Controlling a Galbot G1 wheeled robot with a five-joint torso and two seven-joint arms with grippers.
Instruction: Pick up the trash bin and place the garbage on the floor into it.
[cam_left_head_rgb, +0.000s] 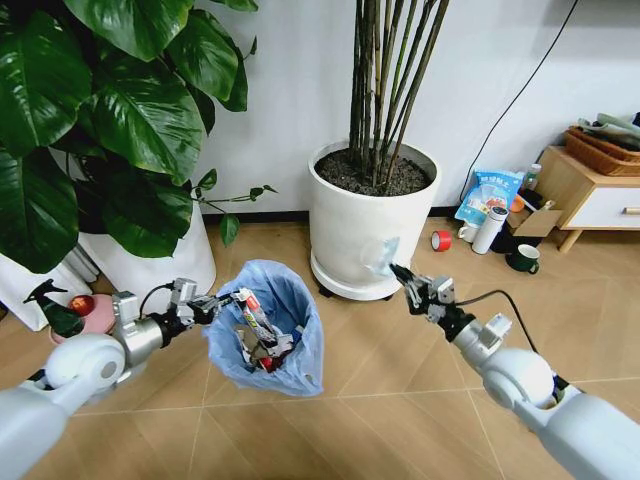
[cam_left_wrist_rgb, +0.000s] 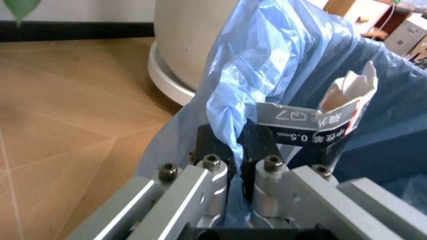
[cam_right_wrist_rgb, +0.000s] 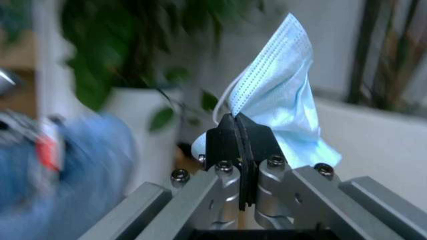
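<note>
The trash bin (cam_left_head_rgb: 268, 330), lined with a crinkly light-blue bag, hangs above the floor (cam_left_head_rgb: 400, 420) with my left gripper (cam_left_head_rgb: 222, 298) shut on its bag rim. In the left wrist view the left gripper (cam_left_wrist_rgb: 230, 142) pinches the blue plastic (cam_left_wrist_rgb: 267, 65), and a crushed carton (cam_left_wrist_rgb: 320, 125) stands inside the bin. Garbage (cam_left_head_rgb: 258, 338) of red-white wrappers lies in the bin. Right of the bin, my right gripper (cam_left_head_rgb: 405, 275) is shut on a light-blue face mask (cam_left_head_rgb: 380, 255), held in front of the white pot. The right wrist view shows that gripper (cam_right_wrist_rgb: 238, 135) clamping the mask (cam_right_wrist_rgb: 280, 95).
A big white pot (cam_left_head_rgb: 365, 215) with bamboo stems stands just behind both grippers. A leafy plant (cam_left_head_rgb: 100, 120) in another white pot (cam_left_head_rgb: 165, 265) fills the left. A mug (cam_left_head_rgb: 524, 259), red tape roll (cam_left_head_rgb: 441, 240), bottle (cam_left_head_rgb: 489, 228) and wooden cabinet (cam_left_head_rgb: 590, 190) sit at the right.
</note>
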